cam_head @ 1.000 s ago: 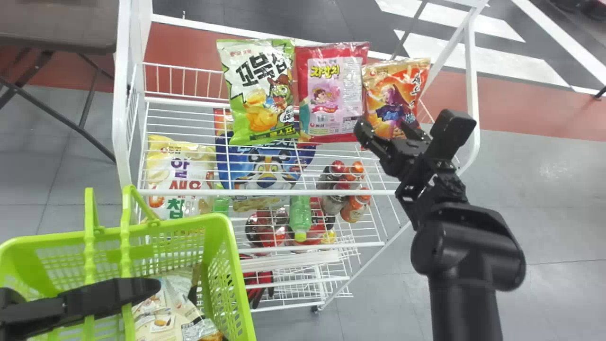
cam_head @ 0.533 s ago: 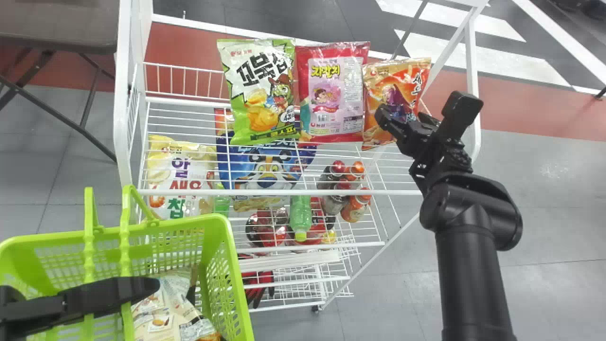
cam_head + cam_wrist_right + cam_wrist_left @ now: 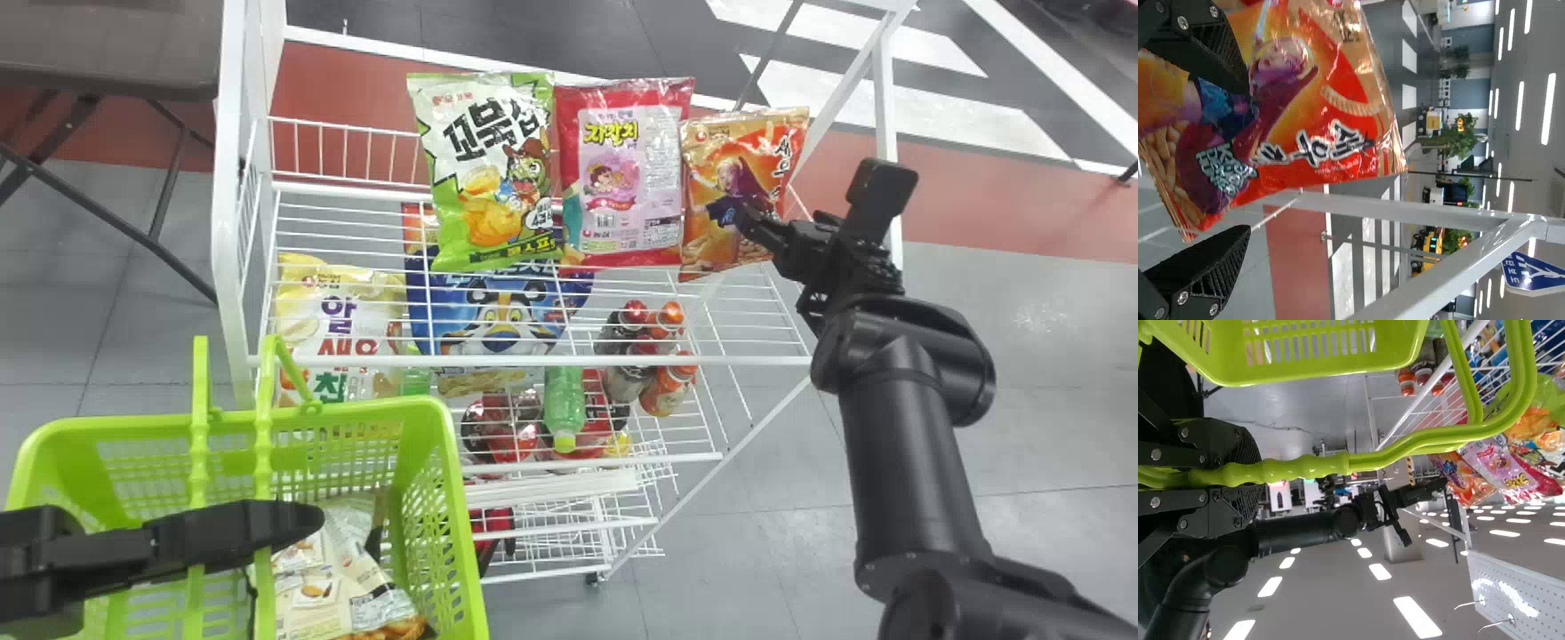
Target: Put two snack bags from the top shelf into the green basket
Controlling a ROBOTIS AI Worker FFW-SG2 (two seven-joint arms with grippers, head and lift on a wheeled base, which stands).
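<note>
Gently, with our right hand (image 3: 1248,162) wide at the orange snack bag (image 3: 756,142) on the top shelf (image 3: 756,361), we should work the bag's side edge deep between the fingers (image 3: 1211,267) before squeezing, while our left hand (image 3: 1259,473) holds the handles (image 3: 1308,467) of the green basket (image 3: 427,408).

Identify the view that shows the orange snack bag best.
The right wrist view: the orange bag is large and close by the right gripper. The head view shows it smaller, partly covered by that gripper; the left wrist view, farther off.
</note>
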